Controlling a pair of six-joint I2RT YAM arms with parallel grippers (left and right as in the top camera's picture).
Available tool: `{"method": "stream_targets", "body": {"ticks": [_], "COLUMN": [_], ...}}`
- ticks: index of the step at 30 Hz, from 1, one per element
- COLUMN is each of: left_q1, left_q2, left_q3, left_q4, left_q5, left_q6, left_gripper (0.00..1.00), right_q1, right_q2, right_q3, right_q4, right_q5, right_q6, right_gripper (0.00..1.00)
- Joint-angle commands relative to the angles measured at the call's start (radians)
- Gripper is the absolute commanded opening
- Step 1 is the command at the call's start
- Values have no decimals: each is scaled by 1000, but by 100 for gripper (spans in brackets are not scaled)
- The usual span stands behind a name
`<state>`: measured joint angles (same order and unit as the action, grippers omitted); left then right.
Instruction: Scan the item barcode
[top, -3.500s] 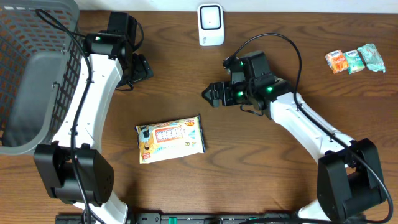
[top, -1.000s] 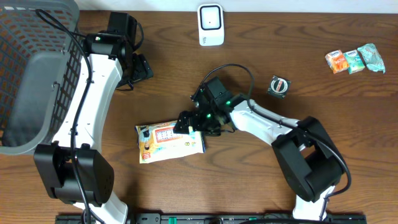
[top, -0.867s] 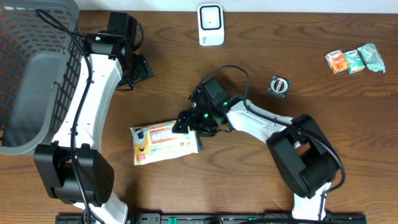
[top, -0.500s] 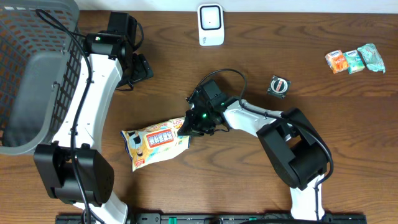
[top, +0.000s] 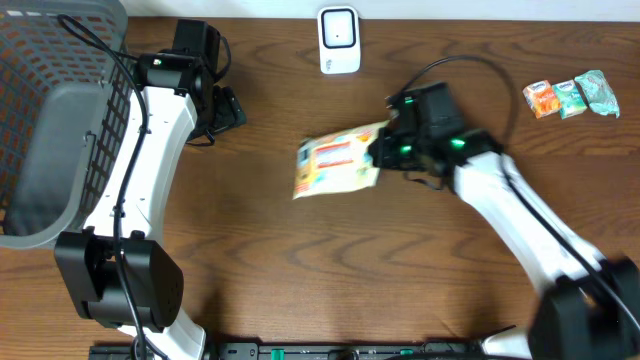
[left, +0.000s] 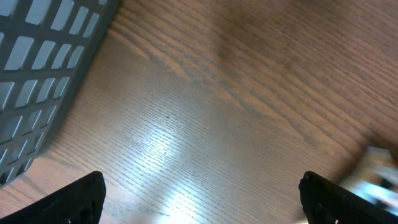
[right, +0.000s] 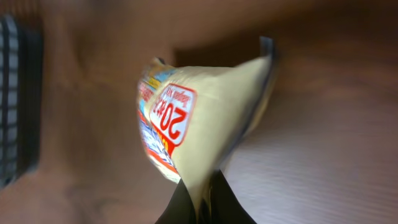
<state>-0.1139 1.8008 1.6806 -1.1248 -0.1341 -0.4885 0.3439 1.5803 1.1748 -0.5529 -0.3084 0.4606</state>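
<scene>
The right gripper (top: 381, 154) is shut tight on one end of the snack packet (top: 335, 165). It looks to hold it up off the desk (top: 300, 270). The packet sticks out long-ways from the fingers toward the basket (top: 50, 150). The scanner (top: 339, 40) stands at the desk's far edge, just past the packet. The left gripper (top: 230, 108) is wide open and holds nothing. I think the right arm is the nearer one to the scanner.

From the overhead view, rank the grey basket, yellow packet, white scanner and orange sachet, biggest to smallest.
1. grey basket
2. yellow packet, held off the table and nearer the camera, so its lead over the scanner is less sure
3. white scanner
4. orange sachet
</scene>
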Motion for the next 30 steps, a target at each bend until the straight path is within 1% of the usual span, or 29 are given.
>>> {"method": "stream_targets", "body": {"ticks": [1, 3, 5, 7, 9, 10, 13, 15, 16, 17, 18, 19, 21, 22, 23, 24, 27, 30], "left_q1": [3, 3, 3, 3, 3, 3, 3, 3, 3, 3, 3, 3, 3, 3, 3, 3, 3, 3], "left_q2": [-5, -5, -5, -5, -5, -5, -5, -5, -5, -5, -5, -5, -5, -5, -5, -5, -5, -5], "left_q3": [3, 3, 3, 3, 3, 3, 3, 3, 3, 3, 3, 3, 3, 3, 3, 3, 3, 3], "left_q4": [-4, -4, -4, -4, -4, -4, -4, -4, -4, -4, -4, -4, -4, -4, -4, -4, -4, -4], "left_q5": [-13, -13, -13, -13, -13, -13, -13, -13, -13, -13, -13, -13, -13, -13, -13, -13, -13, -13], "left_q6": [17, 17, 17, 17, 17, 17, 17, 17, 17, 17, 17, 17, 17, 17, 17, 17, 17, 17], "left_gripper": [98, 98, 98, 98, 98, 98, 98, 98, 98, 98, 98, 98, 98, 98, 98, 98, 98, 98], "right_q1": [-23, -23, -16, -5, -2, -2, -2, -3, -5, -7, -17, -27, -60, -84, -122, -153, -264, -378], "right_q2": [-114, -150, -167, -164, -155, -146, -118, -97, -85, -77, -63, -56, -45, -42, -37, -34, -23, 5], "right_q3": [1, 1, 1, 1, 1, 1, 1, 1, 1, 1, 1, 1, 1, 1, 1, 1, 1, -1], "right_q4": [-40, -64, -89, -111, -117, -113, -89, -91, -95, -103, -121, -134, -166, -185, -206, -224, -275, -309], "right_q5": [249, 351, 492, 687, 808, 834, 778, 705, 652, 612, 558, 542, 508, 474, 412, 367, 207, 41], "right_q6": [-141, -179, -210, -229, -240, -266, -329, -325, -299, -268, -212, -188, -139, -126, -125, -125, -161, -231], "right_gripper": [2, 2, 1, 2, 2, 2, 2, 1, 1, 8, 29, 40, 67, 78, 92, 99, 99, 99]}}
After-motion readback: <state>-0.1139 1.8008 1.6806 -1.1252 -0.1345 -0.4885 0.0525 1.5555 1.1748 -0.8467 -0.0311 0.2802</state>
